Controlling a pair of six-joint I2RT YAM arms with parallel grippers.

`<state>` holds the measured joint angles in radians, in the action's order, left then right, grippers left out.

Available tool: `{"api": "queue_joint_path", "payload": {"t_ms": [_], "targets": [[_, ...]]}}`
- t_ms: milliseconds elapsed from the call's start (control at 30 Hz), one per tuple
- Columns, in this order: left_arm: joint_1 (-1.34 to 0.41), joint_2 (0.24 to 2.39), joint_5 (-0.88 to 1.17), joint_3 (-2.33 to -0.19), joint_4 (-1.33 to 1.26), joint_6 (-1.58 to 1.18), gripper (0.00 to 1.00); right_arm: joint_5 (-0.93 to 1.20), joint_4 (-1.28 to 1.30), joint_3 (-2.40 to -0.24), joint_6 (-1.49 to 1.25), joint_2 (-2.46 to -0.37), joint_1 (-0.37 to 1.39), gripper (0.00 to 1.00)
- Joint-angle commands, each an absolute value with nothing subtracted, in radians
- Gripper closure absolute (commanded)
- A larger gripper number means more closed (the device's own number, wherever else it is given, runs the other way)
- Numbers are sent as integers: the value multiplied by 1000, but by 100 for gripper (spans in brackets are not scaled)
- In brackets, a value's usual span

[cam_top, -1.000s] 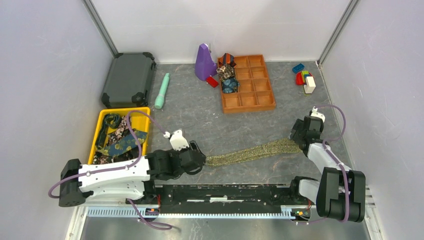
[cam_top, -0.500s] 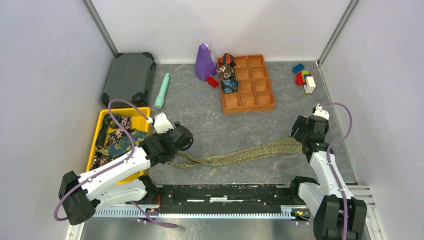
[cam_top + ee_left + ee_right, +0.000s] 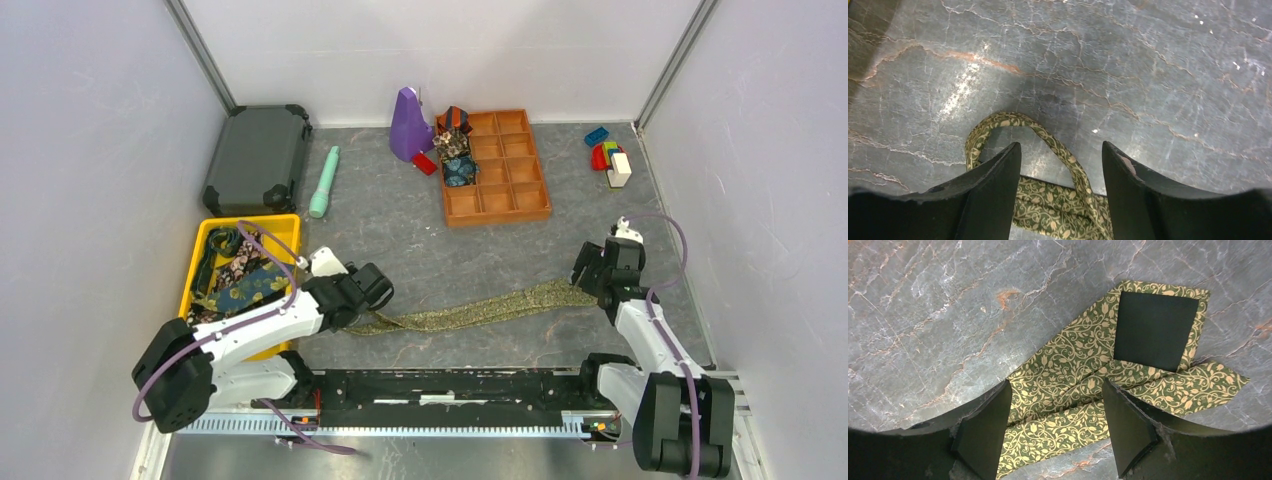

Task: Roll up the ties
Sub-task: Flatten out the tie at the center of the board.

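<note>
An olive-gold patterned tie (image 3: 470,311) lies flat as a long strip across the near table. My left gripper (image 3: 372,292) is open over its narrow left end. In the left wrist view the narrow end (image 3: 1048,205) curls in a loop on the table between my open fingers (image 3: 998,185), gripper (image 3: 1060,155). My right gripper (image 3: 592,276) is open over the wide right end. In the right wrist view the wide end (image 3: 1068,370) is folded back, showing a black lining (image 3: 1154,330), between the open fingers of the gripper (image 3: 1055,387). More ties fill the yellow bin (image 3: 255,218).
An orange compartment tray (image 3: 497,215) at the back holds rolled ties (image 3: 455,150). A purple object (image 3: 408,125), a teal cylinder (image 3: 324,182) and a dark case (image 3: 257,158) stand at the back left. Toy blocks (image 3: 610,160) lie at the back right.
My left gripper swung left and away from the near edge, and the tie's narrow end stayed where it lay. My right gripper shifted slightly left over the wide end.
</note>
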<state>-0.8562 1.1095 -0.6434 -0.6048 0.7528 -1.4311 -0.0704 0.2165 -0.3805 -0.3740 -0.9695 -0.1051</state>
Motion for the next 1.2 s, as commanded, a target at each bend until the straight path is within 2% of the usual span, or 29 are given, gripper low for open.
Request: {"api": "queue_joint_path", "payload": {"t_ms": [0,200,333,467,533,800,900,1167], "targets": [[-828,1143,-654,-576,660,-1518,37,-50,133,-363,-388,-999,-100,27],[-827,1162,-659,-552,636,-1536,66,-47,106,-350,-383,-1030,-100,27],[-827,1158,-654,-538,635,-1538,75,-44,95,-349,-378,-1047,-100,27],[-827,1146,-633,-534,644,-1537,92,-40,84,-345,-376,-1055,-100,27],[-828,1127,-623,-538,667,-1540,96,-40,79,-342,-377,-1061,-100,27],[-850,978,-617,-561,828,-1578,95,-30,24,-326,-380,-1116,-100,27],[-875,933,-611,-555,880,-1616,91,-26,7,-324,-385,-1150,-100,27],[-1030,872,-575,-533,967,-1732,67,-15,-42,-325,-391,-1194,-100,27]]}}
